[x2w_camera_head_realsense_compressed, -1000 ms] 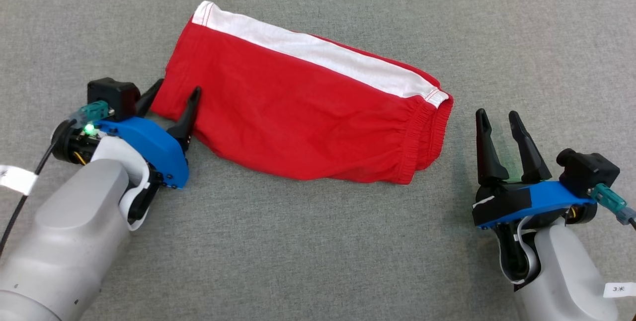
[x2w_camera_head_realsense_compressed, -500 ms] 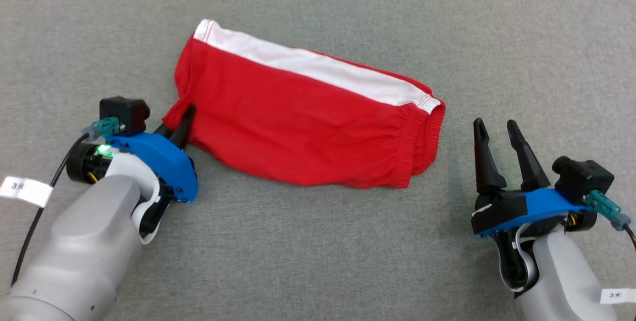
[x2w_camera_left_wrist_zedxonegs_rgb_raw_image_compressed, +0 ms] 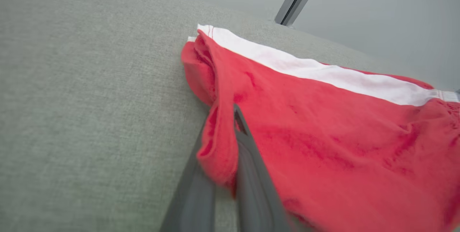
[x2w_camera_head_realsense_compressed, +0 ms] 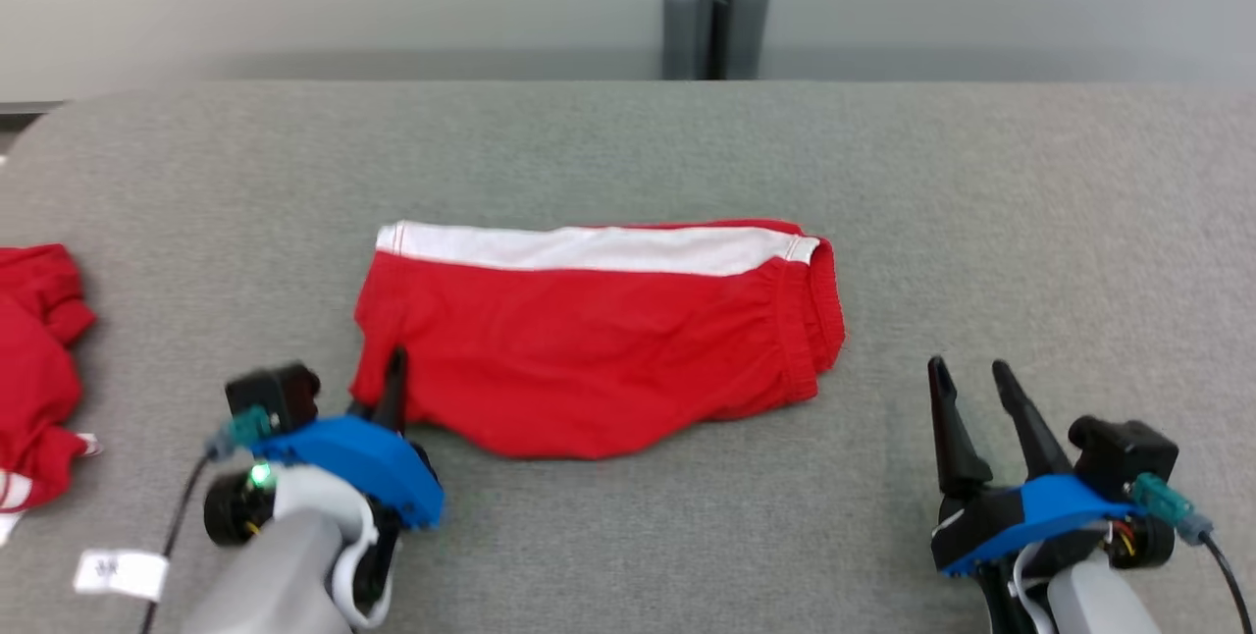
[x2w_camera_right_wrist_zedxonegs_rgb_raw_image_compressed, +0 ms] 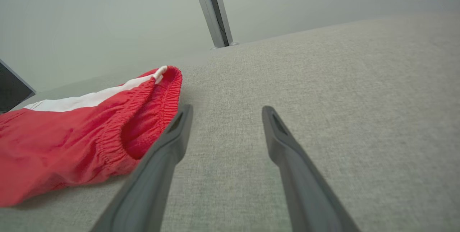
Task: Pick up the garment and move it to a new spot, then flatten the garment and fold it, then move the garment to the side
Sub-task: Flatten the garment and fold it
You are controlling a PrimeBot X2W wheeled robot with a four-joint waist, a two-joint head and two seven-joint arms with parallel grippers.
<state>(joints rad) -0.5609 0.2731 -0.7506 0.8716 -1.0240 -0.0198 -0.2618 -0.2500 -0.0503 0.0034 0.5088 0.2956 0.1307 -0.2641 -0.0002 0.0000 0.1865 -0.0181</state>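
Note:
Folded red shorts with a white side stripe lie on the grey table. My left gripper is shut on the near left hem of the shorts; red cloth is pinched between its two fingers. My right gripper stands open to the right of the elastic waistband, apart from it, with nothing between its fingers over bare table.
Another crumpled red garment lies at the table's left edge. A grey post stands behind the table's far edge. Bare table stretches to the right of the shorts.
The head camera has tilted up, bringing the far edge and the second garment into view. My left gripper closed on the shorts' hem and swung that end round. The right gripper stayed open.

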